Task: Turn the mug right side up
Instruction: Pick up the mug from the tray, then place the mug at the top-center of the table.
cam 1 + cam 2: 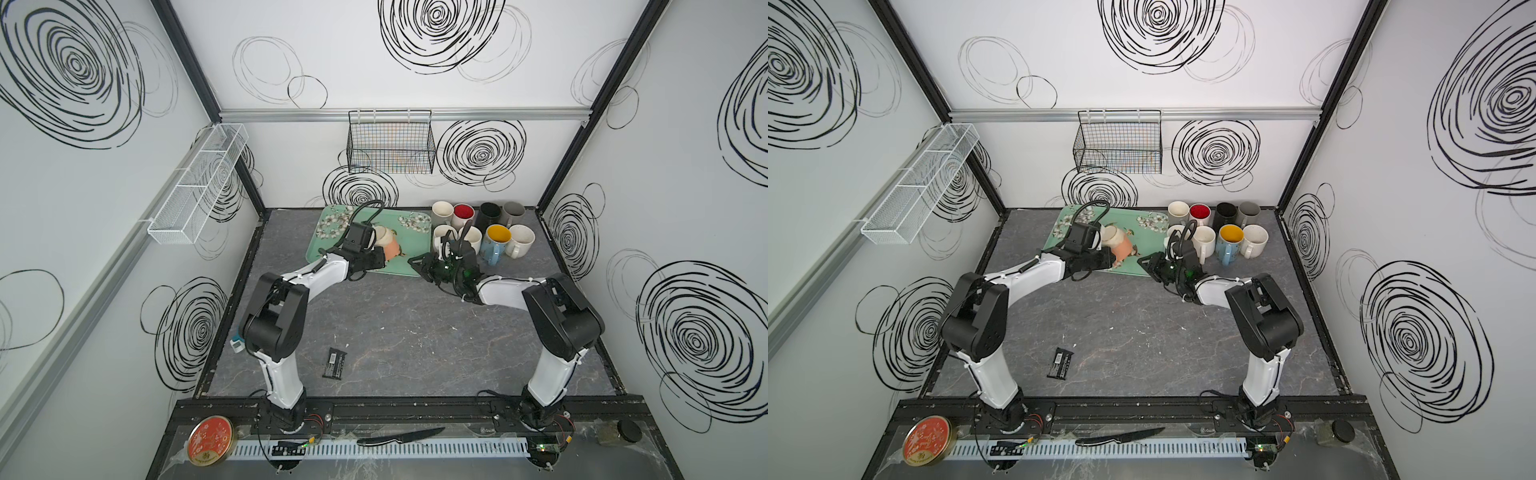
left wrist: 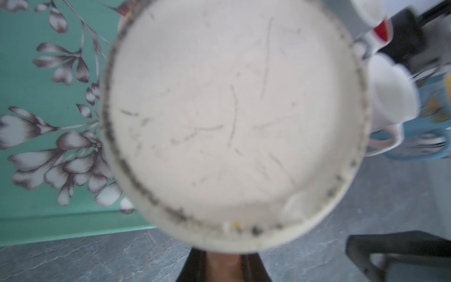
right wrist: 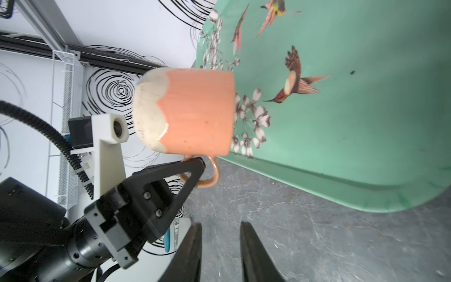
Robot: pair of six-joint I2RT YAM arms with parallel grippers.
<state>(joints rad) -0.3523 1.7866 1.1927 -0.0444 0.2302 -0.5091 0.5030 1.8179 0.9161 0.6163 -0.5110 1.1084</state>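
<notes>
The mug (image 1: 391,246) (image 1: 1122,245) is orange with a cream base and hangs tilted just above the green floral tray (image 1: 328,249) (image 3: 353,127). Its base points up and away from the tray, and its mouth faces the tray. My left gripper (image 1: 380,261) (image 1: 1109,261) (image 3: 199,168) is shut on the mug's handle (image 3: 211,180). In the left wrist view the scuffed cream base of the mug (image 2: 231,117) fills the frame, with the left gripper (image 2: 224,265) pinching the handle. My right gripper (image 1: 417,264) (image 3: 220,228) stands open and empty beside the tray's front right corner.
Several upright mugs (image 1: 482,232) stand in a cluster at the back right, close behind the right wrist. A black packet (image 1: 334,363) lies on the grey table. A wire basket (image 1: 390,143) hangs on the back wall and a white mesh shelf (image 1: 199,183) on the left wall.
</notes>
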